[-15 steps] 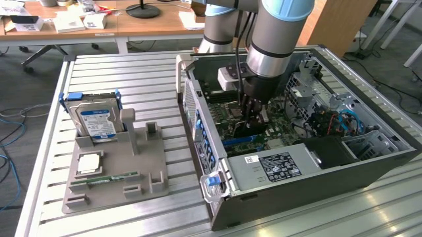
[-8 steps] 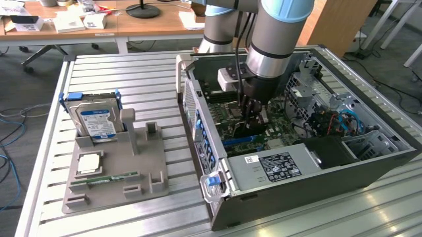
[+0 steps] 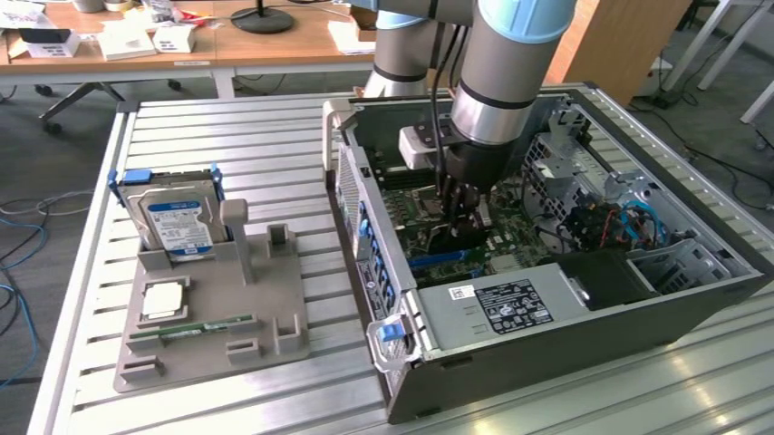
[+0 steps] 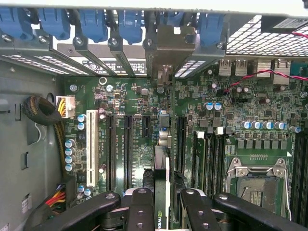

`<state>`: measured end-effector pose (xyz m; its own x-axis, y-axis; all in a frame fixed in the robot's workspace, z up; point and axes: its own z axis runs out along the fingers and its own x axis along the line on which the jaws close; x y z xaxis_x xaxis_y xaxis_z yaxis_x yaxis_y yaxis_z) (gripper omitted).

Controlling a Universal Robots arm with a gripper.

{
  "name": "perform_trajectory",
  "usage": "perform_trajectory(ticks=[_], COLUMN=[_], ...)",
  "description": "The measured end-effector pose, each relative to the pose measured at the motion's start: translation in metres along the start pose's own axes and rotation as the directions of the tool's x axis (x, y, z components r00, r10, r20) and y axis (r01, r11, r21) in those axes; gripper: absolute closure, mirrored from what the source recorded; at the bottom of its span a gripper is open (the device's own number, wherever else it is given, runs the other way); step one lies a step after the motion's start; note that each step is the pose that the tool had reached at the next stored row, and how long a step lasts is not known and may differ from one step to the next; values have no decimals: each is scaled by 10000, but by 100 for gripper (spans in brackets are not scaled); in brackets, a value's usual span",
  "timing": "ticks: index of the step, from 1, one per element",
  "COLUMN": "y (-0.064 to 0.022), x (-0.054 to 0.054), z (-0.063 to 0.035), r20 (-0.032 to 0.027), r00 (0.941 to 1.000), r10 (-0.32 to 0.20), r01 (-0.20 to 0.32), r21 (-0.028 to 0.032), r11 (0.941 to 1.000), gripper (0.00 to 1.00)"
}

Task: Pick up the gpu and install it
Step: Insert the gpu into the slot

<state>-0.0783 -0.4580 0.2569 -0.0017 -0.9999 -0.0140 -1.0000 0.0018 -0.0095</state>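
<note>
My gripper (image 3: 465, 210) reaches down into the open computer case (image 3: 677, 299), over the green motherboard (image 3: 426, 237). It is shut on the gpu (image 3: 455, 237), a dark card held upright on its edge. In the wrist view the gpu (image 4: 161, 163) runs edge-on between my black fingers (image 4: 139, 204), with my gripper (image 4: 162, 199) clamped on both its faces. Its silver end bracket (image 4: 166, 50) stands against the case's rear slot openings. The card's lower edge lies along a long black expansion slot (image 4: 179, 144); whether it is seated cannot be told.
On the grey fixture tray (image 3: 260, 313) at the exterior view's left stand a silver hard drive (image 3: 179, 222), a processor (image 3: 166, 299) and a green memory stick (image 3: 194, 328). Inside the case are the power supply (image 3: 508, 304), the drive cage (image 3: 568, 172), the CPU socket (image 4: 255, 180) and blue slot clips (image 4: 91, 24).
</note>
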Motion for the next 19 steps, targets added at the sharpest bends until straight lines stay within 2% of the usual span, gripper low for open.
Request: perform_trajectory(ticks=[19], y=[8], x=[0], z=[23], r20=[1], r00=[10000], r10=[-1], r01=[1], r21=[1], r11=[10000], gripper=[74])
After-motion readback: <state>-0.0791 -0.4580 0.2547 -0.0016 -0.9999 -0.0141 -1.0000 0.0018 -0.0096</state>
